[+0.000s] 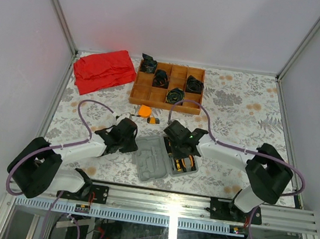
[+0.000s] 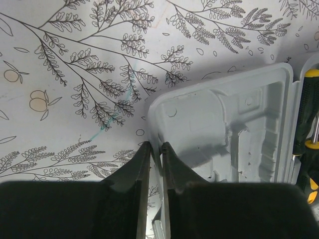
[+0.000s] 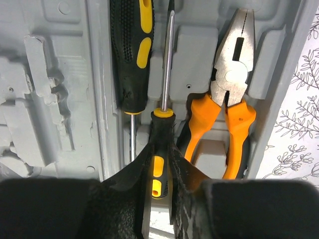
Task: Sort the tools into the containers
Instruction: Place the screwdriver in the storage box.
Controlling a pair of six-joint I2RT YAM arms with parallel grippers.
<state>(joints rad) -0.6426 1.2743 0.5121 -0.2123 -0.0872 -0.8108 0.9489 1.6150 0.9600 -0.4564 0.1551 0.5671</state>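
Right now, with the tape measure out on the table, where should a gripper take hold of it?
Probably across the round orange body of the tape measure, coming straight down. It sits low on the table with no handle showing. Pinch from left and right: the tray stands close behind, and a small yellow piece lies at its near right.

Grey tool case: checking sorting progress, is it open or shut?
Open. The grey tool case lies spread flat; its left half shows bare recesses, the right half holds orange-handled pliers and two screwdrivers.
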